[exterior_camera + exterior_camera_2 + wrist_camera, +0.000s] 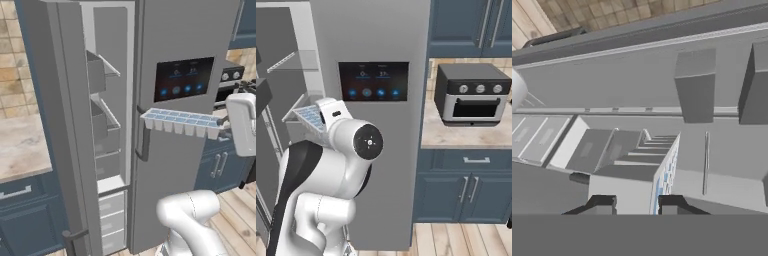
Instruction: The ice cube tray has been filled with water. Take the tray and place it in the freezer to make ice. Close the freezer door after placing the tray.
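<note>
Jaws clamping ice cube tray [181, 122], held level

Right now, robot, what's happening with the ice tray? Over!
Gripper shut on ice cube tray, held level. Freezer door open. Tray in front of the display door, not yet inside.

i'm looking at a home kitchen: tall grey fridge-freezer [170, 100], dark blue cabinets [466, 185], toaster oven [473, 95] on a stone counter [466, 137], wood floor [237, 215].
</note>
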